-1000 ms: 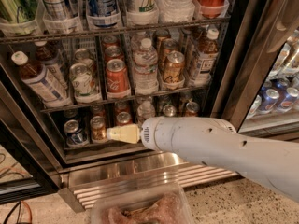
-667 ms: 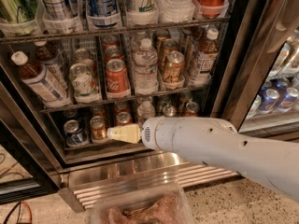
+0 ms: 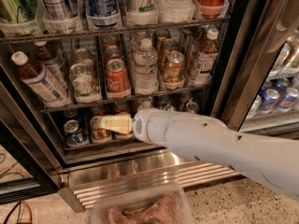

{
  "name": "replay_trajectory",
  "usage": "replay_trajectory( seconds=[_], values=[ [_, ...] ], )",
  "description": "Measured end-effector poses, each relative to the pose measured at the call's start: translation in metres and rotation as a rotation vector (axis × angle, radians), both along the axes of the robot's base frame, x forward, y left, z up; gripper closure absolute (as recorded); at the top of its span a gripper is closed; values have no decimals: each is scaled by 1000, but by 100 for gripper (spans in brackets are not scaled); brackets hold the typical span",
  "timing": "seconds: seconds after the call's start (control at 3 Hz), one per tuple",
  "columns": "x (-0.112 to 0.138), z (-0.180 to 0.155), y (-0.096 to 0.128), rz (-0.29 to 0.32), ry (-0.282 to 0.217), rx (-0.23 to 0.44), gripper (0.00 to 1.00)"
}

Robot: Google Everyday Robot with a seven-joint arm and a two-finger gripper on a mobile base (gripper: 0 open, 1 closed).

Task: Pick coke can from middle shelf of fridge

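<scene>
Camera view: the hand [image 3: 112,123] hangs just below the coke can [image 3: 117,77] on the fridge's [image 3: 232,85] middle shelf [image 3: 152,96]; I cannot tell its grip.

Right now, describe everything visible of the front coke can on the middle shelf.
The coke can is red with white script and a silver top, apparently aluminium. It stands upright at the front of its lane on the middle shelf, with a green-and-white can on its left in view and a water bottle on its right. The gripper is below it, one shelf down, not touching.
</scene>
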State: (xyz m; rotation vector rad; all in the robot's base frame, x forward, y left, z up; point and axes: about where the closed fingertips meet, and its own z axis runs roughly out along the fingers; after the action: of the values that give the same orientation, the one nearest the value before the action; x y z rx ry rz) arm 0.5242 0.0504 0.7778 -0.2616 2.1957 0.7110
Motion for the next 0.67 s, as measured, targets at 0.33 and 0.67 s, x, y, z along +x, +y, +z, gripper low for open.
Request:
replay_trajectory(
  seconds=[0.33,0.67],
  values=[
    [8,18,8,-9,-56,26,0],
    [12,26,9,-17,-100,26,5]
  ],
)
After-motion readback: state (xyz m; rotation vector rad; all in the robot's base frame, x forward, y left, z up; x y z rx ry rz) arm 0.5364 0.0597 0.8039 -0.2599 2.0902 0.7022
